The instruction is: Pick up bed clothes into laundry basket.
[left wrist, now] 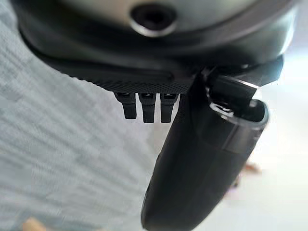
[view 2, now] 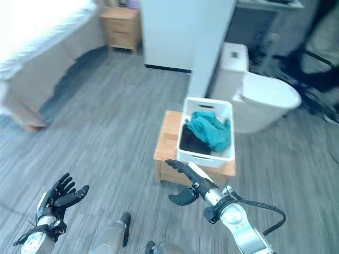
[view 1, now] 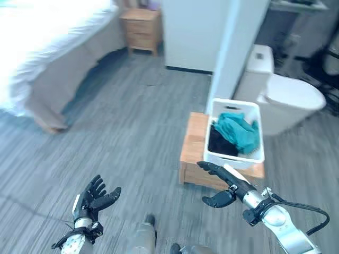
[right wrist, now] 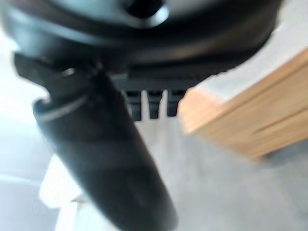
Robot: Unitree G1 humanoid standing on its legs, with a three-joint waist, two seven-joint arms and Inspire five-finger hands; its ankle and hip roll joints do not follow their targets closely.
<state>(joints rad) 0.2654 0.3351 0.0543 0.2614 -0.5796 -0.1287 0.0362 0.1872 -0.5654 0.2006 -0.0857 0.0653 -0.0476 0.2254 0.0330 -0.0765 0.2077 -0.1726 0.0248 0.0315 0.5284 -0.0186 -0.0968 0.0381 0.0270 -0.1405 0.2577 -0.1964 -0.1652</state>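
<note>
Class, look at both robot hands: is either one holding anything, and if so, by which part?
Nothing is held. The left hand and right hand are both open over the floor; the clothes lie in the basket.

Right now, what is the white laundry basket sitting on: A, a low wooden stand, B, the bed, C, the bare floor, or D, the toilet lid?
A: the white laundry basket, holding teal cloth and dark cloth, rests on a low wooden stand beside the toilet, with the right hand open just in front of it.
</note>
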